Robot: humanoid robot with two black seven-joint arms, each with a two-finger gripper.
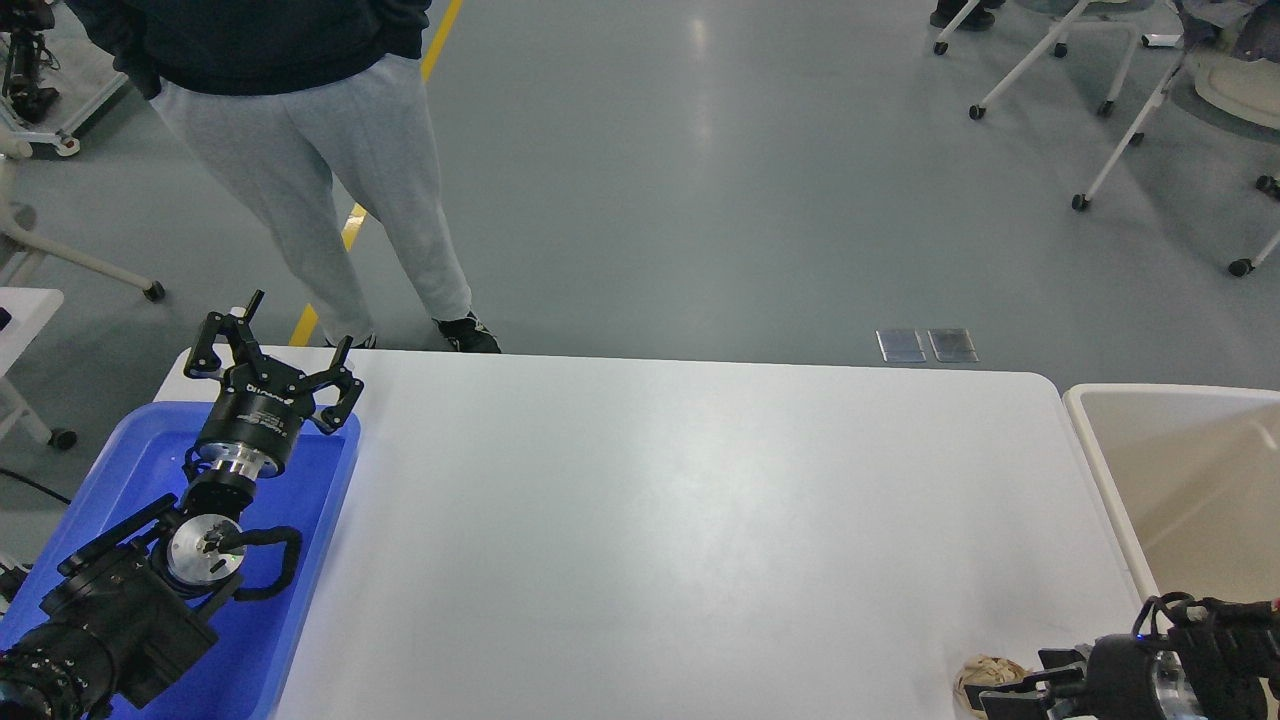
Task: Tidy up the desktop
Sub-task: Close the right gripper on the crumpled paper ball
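Left tool [296, 322] stands raised over the far end of the blue tray [310, 530], fingers spread wide and holding nothing. Judged from this, it is parked above the tray as a drop-off point, though the tray floor beneath the arm is largely hidden. Right tool [1010, 690] sits low at the near right corner of the counter [680, 520], pointing left towards a small crumpled beige scrap [985, 672]. Its fingers are dark and partly cut off by the frame edge; whether they are apart or closed on the scrap cannot be told. The scrap appears to be the only loose item left on the white counter, which spans the view's middle. A beige bin [1100, 470] stands just beside the counter's right edge, the likely destination for refuse. A bystander [330, 170] stands beyond the far edge.
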